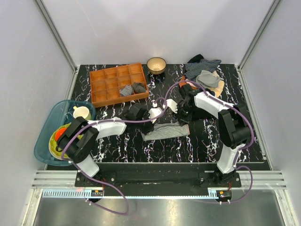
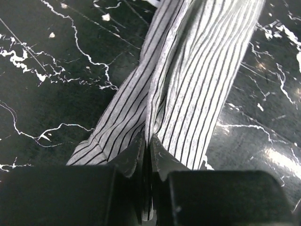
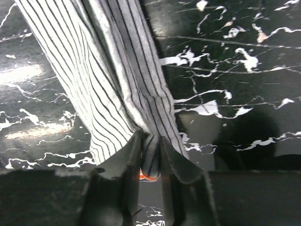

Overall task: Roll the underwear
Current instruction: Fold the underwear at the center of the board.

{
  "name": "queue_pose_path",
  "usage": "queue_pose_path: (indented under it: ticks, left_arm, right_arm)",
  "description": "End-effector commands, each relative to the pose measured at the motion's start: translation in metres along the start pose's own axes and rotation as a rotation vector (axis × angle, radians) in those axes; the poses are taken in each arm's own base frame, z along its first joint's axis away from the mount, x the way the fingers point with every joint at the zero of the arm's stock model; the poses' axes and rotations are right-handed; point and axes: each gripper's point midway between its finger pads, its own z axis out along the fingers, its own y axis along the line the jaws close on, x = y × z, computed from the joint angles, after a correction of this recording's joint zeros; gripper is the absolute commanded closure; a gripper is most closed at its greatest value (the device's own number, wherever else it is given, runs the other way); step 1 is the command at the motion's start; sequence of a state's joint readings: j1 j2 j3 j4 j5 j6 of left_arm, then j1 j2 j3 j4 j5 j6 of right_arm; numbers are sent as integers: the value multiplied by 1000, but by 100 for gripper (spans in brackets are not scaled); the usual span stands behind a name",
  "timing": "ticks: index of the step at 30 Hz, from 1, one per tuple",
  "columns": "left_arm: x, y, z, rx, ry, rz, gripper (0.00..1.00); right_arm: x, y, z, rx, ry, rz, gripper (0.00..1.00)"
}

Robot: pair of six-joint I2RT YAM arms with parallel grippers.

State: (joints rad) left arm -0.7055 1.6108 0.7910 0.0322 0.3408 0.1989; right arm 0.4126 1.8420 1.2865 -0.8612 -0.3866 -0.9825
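Gripping underwear [image 1: 165, 131] at both ends, a folded strip stretched over centre of table [image 1: 117, 150]. Left gripper [image 2: 146, 162] clamped on one end, right gripper [image 3: 150, 160] on the other, by orange tag [image 3: 146, 177]. Advise: even tension, edges aligned — roll tight from one end, no twist.

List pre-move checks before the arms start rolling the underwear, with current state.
1. Left gripper grip: ok, jaws shut on one end of the underwear.
2. Right gripper grip: ok, shut on the opposite end, by the orange-red tag.
3. Cloth folded into a narrow strip: ok, it spans between both grippers.
4. Strip lying flat on the table: cannot tell.
5. Roll started: not ok, no turn visible.
6. Spare clothes pile apart from strip: ok, at back right.
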Motion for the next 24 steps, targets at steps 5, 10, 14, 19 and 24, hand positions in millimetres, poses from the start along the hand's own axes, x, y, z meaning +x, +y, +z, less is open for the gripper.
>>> queue_pose_path:
  ticks: [5, 10, 14, 19, 24]
  left_arm:
    - [-27, 36, -11, -174, -53, -136, 59]
    - [-45, 69, -44, -377, -136, -286, 40]
    - [-65, 75, -83, -451, -248, -342, 38]
    - [-56, 50, -103, -377, -327, -424, 31]
    - [-28, -8, -85, -92, -353, -621, 31]
  right_arm:
    - [-31, -38, -45, 255, -89, 86, 45]
    - [-37, -47, -66, 332, -139, 127, 46]
    - [-46, -32, -67, 269, -213, 133, 44]
    - [-56, 17, -51, -8, -287, 25, 27]
    - [-56, 20, -24, -85, -227, -54, 9]
